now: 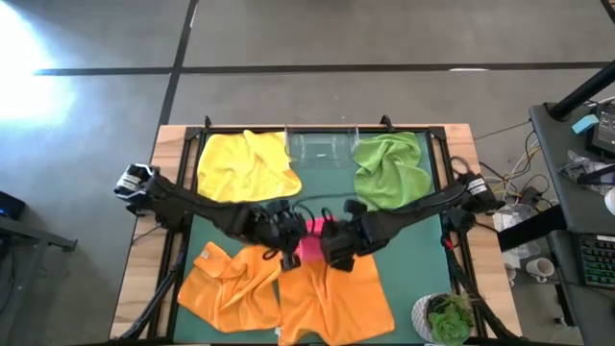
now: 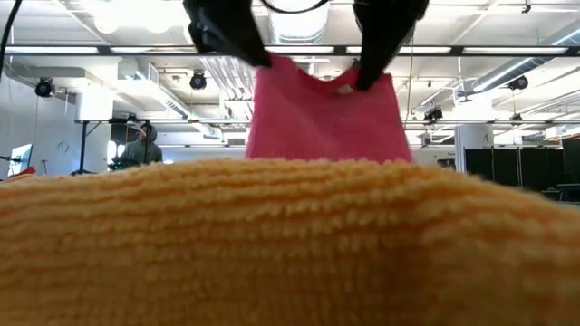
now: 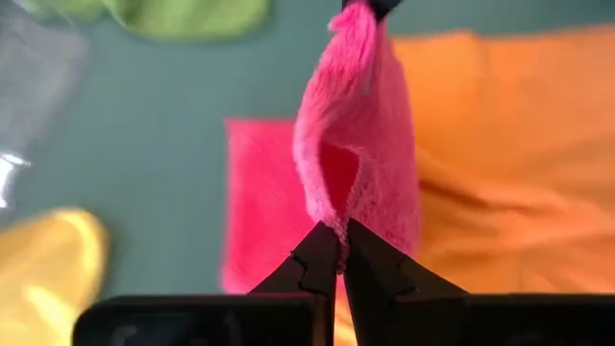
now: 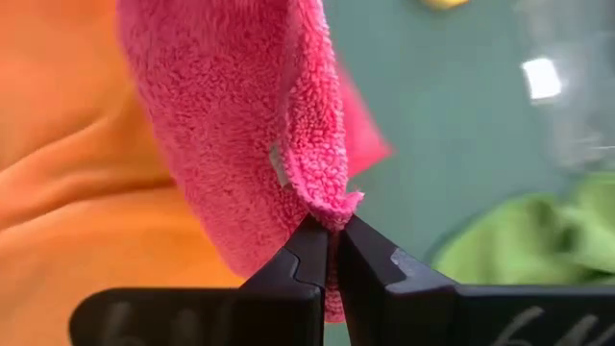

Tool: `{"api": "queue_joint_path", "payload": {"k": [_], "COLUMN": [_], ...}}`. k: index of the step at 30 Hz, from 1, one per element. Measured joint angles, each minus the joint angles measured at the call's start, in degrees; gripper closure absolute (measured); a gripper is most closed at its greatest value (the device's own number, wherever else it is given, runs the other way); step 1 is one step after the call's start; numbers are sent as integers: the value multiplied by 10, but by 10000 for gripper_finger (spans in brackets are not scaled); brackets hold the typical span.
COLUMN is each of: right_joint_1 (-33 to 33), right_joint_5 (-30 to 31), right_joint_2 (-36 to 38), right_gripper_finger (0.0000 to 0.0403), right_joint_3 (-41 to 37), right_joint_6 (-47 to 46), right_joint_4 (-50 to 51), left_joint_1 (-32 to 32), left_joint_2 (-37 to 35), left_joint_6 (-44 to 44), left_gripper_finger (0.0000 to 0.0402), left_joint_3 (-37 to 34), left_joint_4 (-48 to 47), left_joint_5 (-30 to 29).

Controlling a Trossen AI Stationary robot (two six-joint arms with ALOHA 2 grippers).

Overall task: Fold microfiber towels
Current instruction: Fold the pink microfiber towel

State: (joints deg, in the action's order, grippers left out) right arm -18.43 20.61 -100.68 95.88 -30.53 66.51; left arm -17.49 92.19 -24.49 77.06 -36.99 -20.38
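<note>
Pink microfiber towel [image 2: 326, 113] hanging fuzzy and doubled, left gripper [image 3: 340, 252] and right gripper [image 4: 332, 235] jaws pinched on its top corners

Non-task items around the workspace

A clear plastic tray [image 1: 321, 146] is sitting at the far middle of the green mat [image 1: 320, 183], which is lying on a wooden table [image 1: 146, 259]. A small potted succulent [image 1: 448, 317] is standing at the table's near right corner. To the right, a dark side desk [image 1: 577, 207] is carrying a keyboard [image 1: 596, 258] and loose cables [image 1: 519, 187]. The grey floor [image 1: 317, 48] is showing dark seam lines. In the low view, a person [image 2: 138, 147] is standing far back on the left under ceiling lights [image 2: 118, 18].
</note>
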Motion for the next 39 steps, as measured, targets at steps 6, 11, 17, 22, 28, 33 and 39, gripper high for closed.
{"api": "queue_joint_path", "payload": {"k": [6, 11, 17, 22, 28, 33, 39], "right_joint_1": [29, 58, 114, 148, 154, 142, 113], "right_joint_5": [59, 130, 235, 260, 258, 165, 76], "right_joint_2": [50, 71, 73, 80, 106, 123, 108], "right_gripper_finger": [394, 394, 394, 394, 394, 394, 394], "right_joint_3": [3, 3, 3, 3, 3, 3, 2], "right_joint_6": [38, 97, 182, 224, 223, 158, 56], "right_joint_4": [3, 0, -25, -29, -27, -24, -20], "left_joint_1": [53, 101, 157, 199, 211, 198, 181], "left_joint_2": [-44, -66, -64, -67, -68, -68, -68], "left_joint_6": [37, 93, 170, 229, 239, 224, 173], "left_gripper_finger": [400, 400, 400, 400, 400, 400, 400], "left_joint_3": [2, 3, 3, 3, 16, 17, 13], "left_joint_4": [0, 19, 59, 86, 85, 53, -8], "left_joint_5": [-12, -16, -55, -91, -74, 24, 84]}}
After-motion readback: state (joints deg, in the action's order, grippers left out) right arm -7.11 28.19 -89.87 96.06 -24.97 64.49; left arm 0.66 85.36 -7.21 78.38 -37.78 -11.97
